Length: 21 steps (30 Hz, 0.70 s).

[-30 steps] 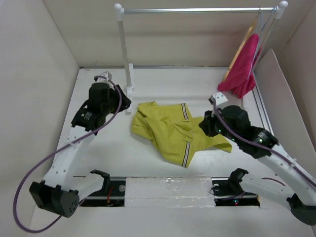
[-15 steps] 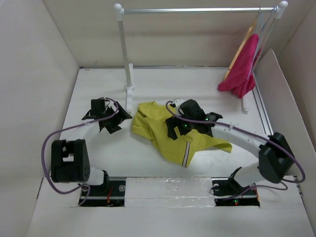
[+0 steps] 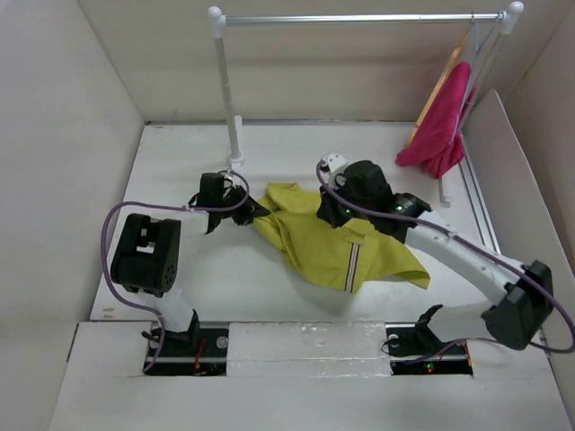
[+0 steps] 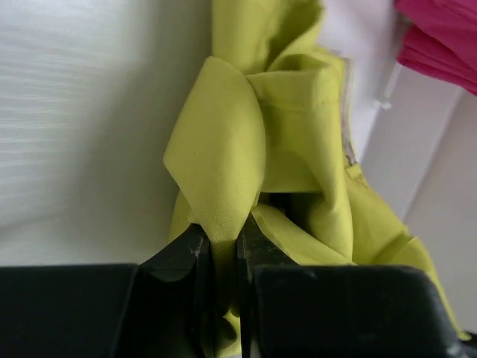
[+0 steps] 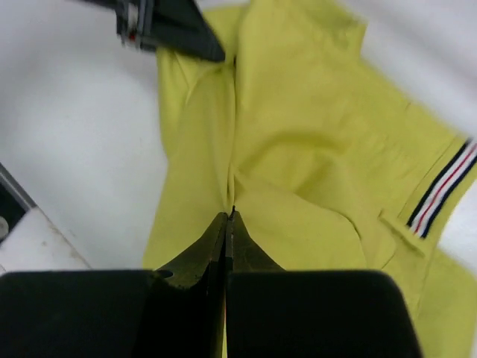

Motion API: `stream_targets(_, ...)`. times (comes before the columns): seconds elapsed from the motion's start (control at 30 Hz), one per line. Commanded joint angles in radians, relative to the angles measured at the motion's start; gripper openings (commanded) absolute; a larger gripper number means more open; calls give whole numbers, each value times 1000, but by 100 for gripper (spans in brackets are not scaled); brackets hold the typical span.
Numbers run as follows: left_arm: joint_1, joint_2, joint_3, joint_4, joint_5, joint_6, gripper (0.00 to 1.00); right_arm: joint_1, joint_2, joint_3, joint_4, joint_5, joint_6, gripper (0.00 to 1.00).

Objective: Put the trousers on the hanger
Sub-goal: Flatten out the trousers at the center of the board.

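From above, the trousers lie crumpled mid-table between the 2 arms. The hanger hangs far right on the rail, against a pink garment.

On the left wrist, the left gripper is clenched on a trouser fold.

On the right wrist, the right gripper is pinched tight on a crease in the trousers.
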Motion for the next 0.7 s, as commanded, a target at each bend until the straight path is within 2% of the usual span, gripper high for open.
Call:
stream_targets(0.0,13,-120,102,92,17,-74,0,-54,-120,156,-9,82,-37,0)
stream_targets(0.07,42,-218,327,-12,-83,-20,0,-80,-101,263,-53,73,-73,0)
stream_targets(0.1,66,-229,451,-181,-112,19,0,-89,-82,414,-82,74,-85,0)
stream_targets(0.13,67,-234,574,-272,-146,59,0,-90,-41,502,-139,77,-97,0)
stream_targets(0.17,67,-226,838,-440,-213,135,0,-99,-24,586,-161,85,-132,0)
stream_targets(0.27,67,-262,1201,-593,-320,188,0,-108,-1,977,-249,95,-169,0)
stream_targets(0.3,58,-263,1203,-594,-321,188,0,-108,-1,978,-250,95,-169,0)
stream_targets(0.37,57,-360,1102,-559,-321,168,0,-120,-31,1017,-286,70,-177,0)
stream_targets(0.4,57,-402,1030,-543,-319,144,0,-120,-50,974,-296,56,-176,0)
stream_targets(0.43,57,-448,864,-526,-321,133,0,-120,-74,922,-312,40,-150,0)
stream_targets(0.5,57,-572,688,-473,-313,98,0,-110,-164,743,-281,-38,-111,0)
stream_targets(0.53,57,-629,560,-459,-293,84,0,-94,-201,516,-203,-68,-41,0)
stream_targets(0.63,57,-663,479,-428,-201,44,0,-50,-290,269,-85,-101,68,1)
stream_targets(0.67,9,-672,515,-439,-206,45,0,-36,-319,174,-48,-110,99,4)
